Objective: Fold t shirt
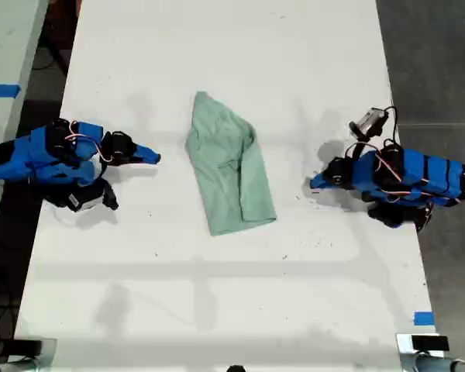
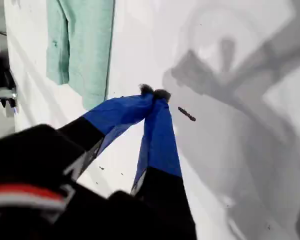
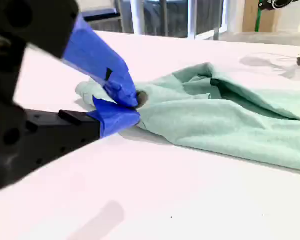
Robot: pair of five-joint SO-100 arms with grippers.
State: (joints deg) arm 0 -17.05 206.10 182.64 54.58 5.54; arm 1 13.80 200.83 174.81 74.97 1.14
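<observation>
The t shirt [image 1: 229, 167] is a pale mint-green, wrinkled cloth lying folded lengthwise in the middle of the white table [image 1: 217, 310]. My first gripper [image 1: 316, 184] rests on the table at the exterior view's right, shut and holding nothing, a short gap from the shirt's edge. In the first wrist view its blue tips [image 2: 155, 92] meet, with the t shirt [image 2: 82, 45] farther off. My second gripper [image 1: 153, 157] lies at the exterior view's left, also shut and apart from the shirt. In the second wrist view its jaws [image 3: 134, 105] stand closed in front of the t shirt [image 3: 215, 115].
A blue tape mark [image 1: 423, 318] sits near the table's front corner at the exterior view's right. Small dark specks [image 2: 186, 114] dot the table by my first gripper. Another table with blue tape [image 1: 0, 91] stands past the exterior view's left edge.
</observation>
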